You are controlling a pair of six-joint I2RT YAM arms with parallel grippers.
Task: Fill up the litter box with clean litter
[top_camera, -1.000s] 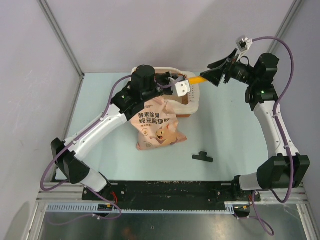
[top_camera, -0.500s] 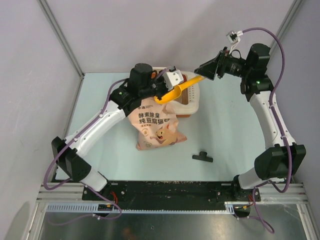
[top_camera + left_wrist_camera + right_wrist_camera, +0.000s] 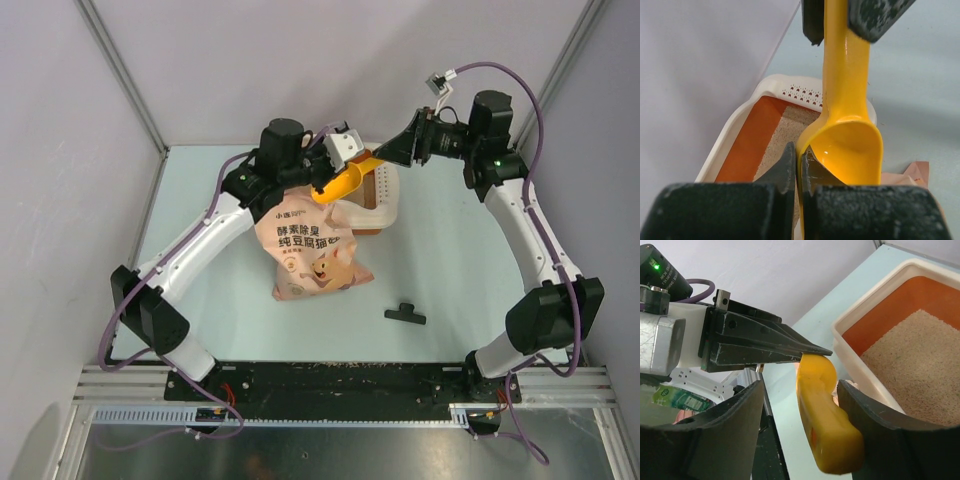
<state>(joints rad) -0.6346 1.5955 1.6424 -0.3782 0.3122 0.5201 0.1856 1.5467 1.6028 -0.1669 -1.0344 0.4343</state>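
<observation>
The yellow scoop [image 3: 343, 181] hangs empty over the near edge of the litter box [image 3: 387, 198]. My left gripper [image 3: 324, 178] is shut on the rim of the scoop's bowl [image 3: 850, 150], seen closely in the left wrist view [image 3: 800, 151]. My right gripper [image 3: 388, 153] is open, its fingers on either side of the scoop's handle [image 3: 827, 425], which rests against one finger. The cream litter box [image 3: 860, 365] has orange inner walls and holds pale beige litter [image 3: 920, 365], also seen in the left wrist view [image 3: 782, 135].
The pink printed bag [image 3: 312, 250] lies in front of the litter box, under my left arm. A small black clip [image 3: 404, 314] lies on the table at the near right. Grey walls close in the back and sides.
My left gripper has closed on the scoop's bowl rim, and the scoop has shifted left. My right arm has moved left, and its jaws now stand open around the handle.
</observation>
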